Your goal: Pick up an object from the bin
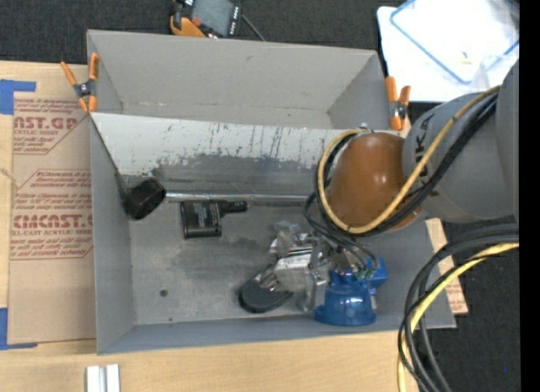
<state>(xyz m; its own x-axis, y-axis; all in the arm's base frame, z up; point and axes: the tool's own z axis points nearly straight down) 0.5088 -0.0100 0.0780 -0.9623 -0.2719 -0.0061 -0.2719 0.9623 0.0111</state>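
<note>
Dark rounded disc is lying at the near-left of the jaws, just beside their metal tip and close to the front wall of the grey bin. Whether the jaws are standing wide or narrow cannot be told. Blue translucent plastic piece is sitting just to the right of the jaws, also by the front wall. Small black block is lying well to the left of the jaws and farther back. Black round-headed tool is resting farthest left, its thin metal handle running along the back wall.
</note>
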